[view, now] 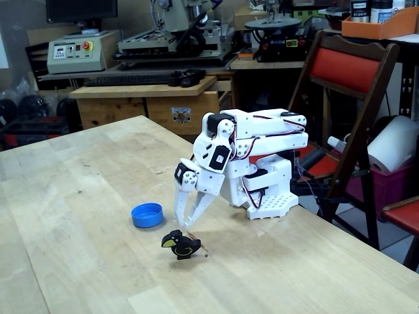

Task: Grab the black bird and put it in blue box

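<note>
A small black bird (180,245) with a yellow beak stands on the wooden table (85,222), near its front middle part. The blue box (146,214), a shallow round cap, lies on the table just left of and behind the bird. My white gripper (184,224) points down between the two, its tips just above and behind the bird, to the right of the cap. The fingers (178,208) are slightly apart with nothing between them. It touches neither the bird nor the cap.
The arm's white base (268,193) sits at the table's right edge. A red folding chair (347,98) stands behind it, off the table. Benches with machines fill the background.
</note>
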